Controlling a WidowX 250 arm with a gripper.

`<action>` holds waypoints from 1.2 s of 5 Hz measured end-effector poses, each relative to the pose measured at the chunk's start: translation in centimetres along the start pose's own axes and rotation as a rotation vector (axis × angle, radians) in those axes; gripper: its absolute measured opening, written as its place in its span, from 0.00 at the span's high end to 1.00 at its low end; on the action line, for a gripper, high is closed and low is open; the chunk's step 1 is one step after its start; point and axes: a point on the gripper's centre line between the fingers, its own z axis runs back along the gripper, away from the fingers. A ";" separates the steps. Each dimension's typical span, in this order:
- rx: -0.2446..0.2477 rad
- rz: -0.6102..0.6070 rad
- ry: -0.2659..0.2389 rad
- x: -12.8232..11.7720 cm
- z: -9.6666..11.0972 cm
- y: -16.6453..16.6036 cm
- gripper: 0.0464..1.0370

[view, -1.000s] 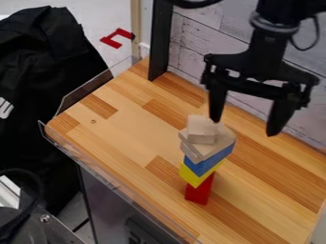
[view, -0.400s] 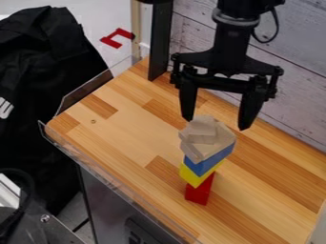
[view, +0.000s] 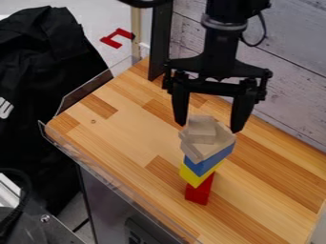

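1. The gripper (view: pixel 208 127) hangs over the far side of the block stack, its two fingers spread wide and nothing pinched between them. The left fingertip is near the top piece; whether it touches, I cannot tell.

2. The stack stands on the wooden tabletop (view: pixel 127 126), right of the middle: a red block (view: pixel 198 191) at the bottom, a yellow block (view: pixel 196 177) on it, then a blue block (view: pixel 208 161), then pale wooden pieces (view: pixel 202 131), set askew at the top.

3. The pieces look like plain wood, so I'd judge them light, stiff and hard to damage, with smooth painted faces that may be a little slippery. The weak point is the pile itself (it looks ready to topple at a nudge), since the wider parts sit above a narrow red base.

4. The best hold seems to be the uppermost pale piece, across two opposite upright sides, squarely and gently, with the fingertips kept clear of the wider layer beneath it.
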 end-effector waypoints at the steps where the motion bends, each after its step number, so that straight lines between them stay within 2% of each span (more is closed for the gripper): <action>1: -0.020 0.004 -0.002 0.1 -0.1 -0.1 0.04; 3: -0.026 0.023 0.019 0.6 -1.1 0.1 0.04; 4: -0.022 0.030 0.033 0.8 -1.7 0.2 0.08; 5: -0.023 0.032 0.038 0.8 -1.8 0.3 0.35; 6: -0.025 0.032 0.039 0.9 -1.8 0.3 0.48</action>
